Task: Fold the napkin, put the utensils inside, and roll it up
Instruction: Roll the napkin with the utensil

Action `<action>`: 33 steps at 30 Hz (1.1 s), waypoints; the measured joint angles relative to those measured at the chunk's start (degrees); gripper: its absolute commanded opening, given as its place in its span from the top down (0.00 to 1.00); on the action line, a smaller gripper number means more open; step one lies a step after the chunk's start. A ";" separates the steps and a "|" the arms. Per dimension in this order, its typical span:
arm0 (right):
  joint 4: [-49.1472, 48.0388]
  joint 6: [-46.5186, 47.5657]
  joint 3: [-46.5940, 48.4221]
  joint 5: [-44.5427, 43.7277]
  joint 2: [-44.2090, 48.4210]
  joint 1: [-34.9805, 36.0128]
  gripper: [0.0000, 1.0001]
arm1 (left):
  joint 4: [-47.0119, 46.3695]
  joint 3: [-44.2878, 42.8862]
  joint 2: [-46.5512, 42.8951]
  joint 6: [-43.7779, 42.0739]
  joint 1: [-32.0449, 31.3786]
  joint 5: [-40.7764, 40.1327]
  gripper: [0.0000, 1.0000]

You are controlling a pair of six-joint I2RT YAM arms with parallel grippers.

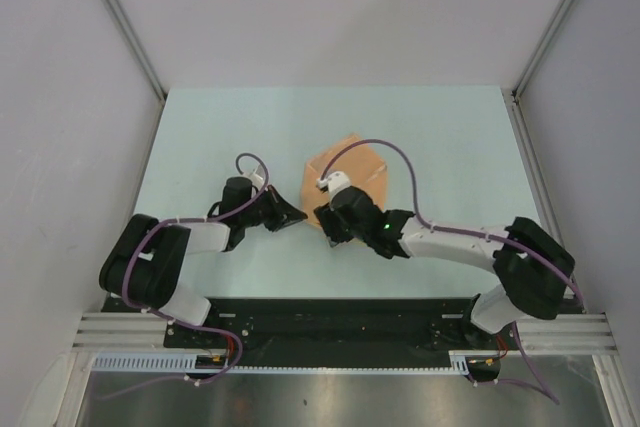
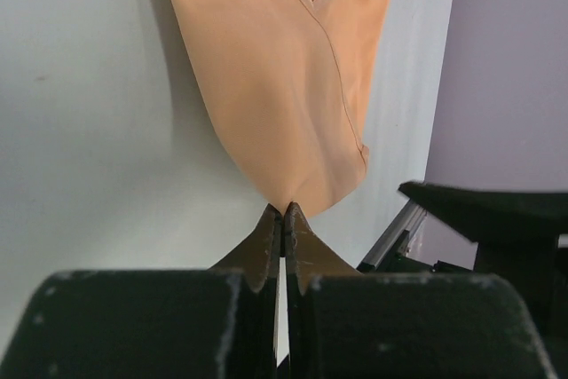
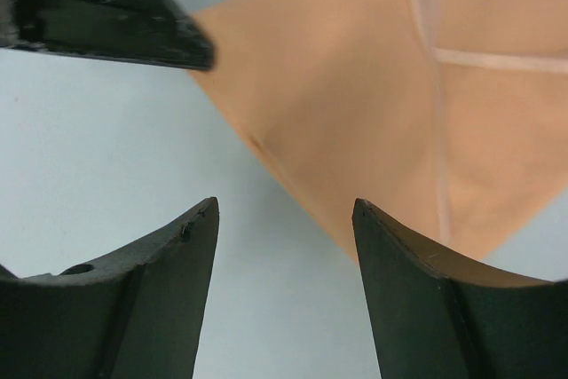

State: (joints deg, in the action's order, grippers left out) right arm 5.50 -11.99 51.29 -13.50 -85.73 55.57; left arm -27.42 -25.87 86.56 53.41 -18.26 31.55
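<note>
A pale mint worktop sits inside plain grey-white walls, with slanting metal posts rising from its far corners. Along its near edge run a black plate, aluminium rails, a white slotted duct and a brushed steel sheet.

You have a plain peach-orange napkin with a slight sheen, no pattern on it, only paler hem lines, lying on a pale mint-green table between light grey walls with a faint lilac tint. Your arms are black with white links and carry purple cables, and a small green light glows on the right one. Your left gripper is black with tan, worn-looking tips, while your right gripper is a dull black all over.
</note>
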 measured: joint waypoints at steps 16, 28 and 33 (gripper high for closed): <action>-10.62 14.64 7.08 -21.88 -20.06 13.00 0.35 | 5.51 -0.39 -0.09 -0.96 0.00 -0.39 1.00; -8.50 14.01 8.59 -29.88 -24.52 13.14 0.56 | 5.75 -0.52 -0.09 -0.96 0.00 -0.42 1.00; -8.22 13.70 7.06 -30.51 -24.17 12.35 0.83 | 5.77 -0.74 -0.09 -0.98 0.00 -0.37 1.00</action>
State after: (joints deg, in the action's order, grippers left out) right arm -2.72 1.72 58.35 -44.01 -109.91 67.92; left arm -21.65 -26.61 86.48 52.42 -18.26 31.18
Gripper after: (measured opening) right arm 0.304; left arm 0.009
